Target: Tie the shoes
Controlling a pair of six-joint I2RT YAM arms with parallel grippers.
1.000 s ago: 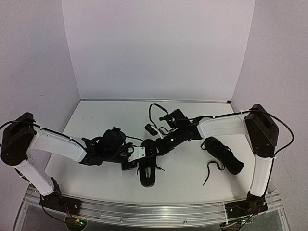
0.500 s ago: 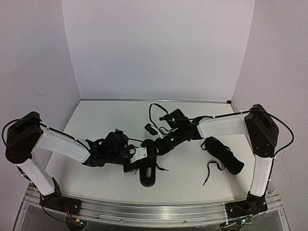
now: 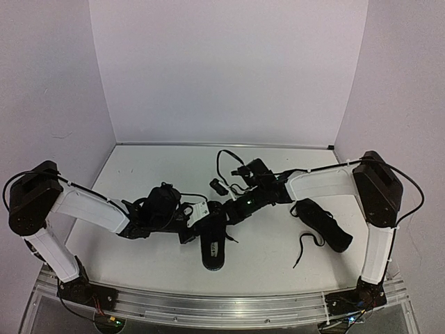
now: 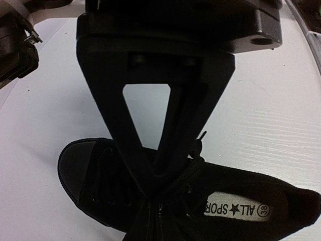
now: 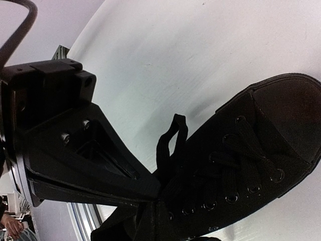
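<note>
At centre shoe (image 3: pixel 213 243): left fingers (image 4: pixel 123 135) shifted slightly since a second ago, right fingers (image 5: pixel 100 170) unmoved; both pairs clamped tight on laces (image 5: pixel 170 145). Knot underway; second shoe (image 3: pixel 323 224) looks untied.

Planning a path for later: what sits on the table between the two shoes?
Top view: bare table between the middle shoe and the right-hand shoe, except that shoe's trailing lace.

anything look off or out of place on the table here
The right-hand shoe lies slanted on the table, seemingly untied, its lace trailing loose toward the near edge, while the middle shoe sits straight. No spill or damage shows.
</note>
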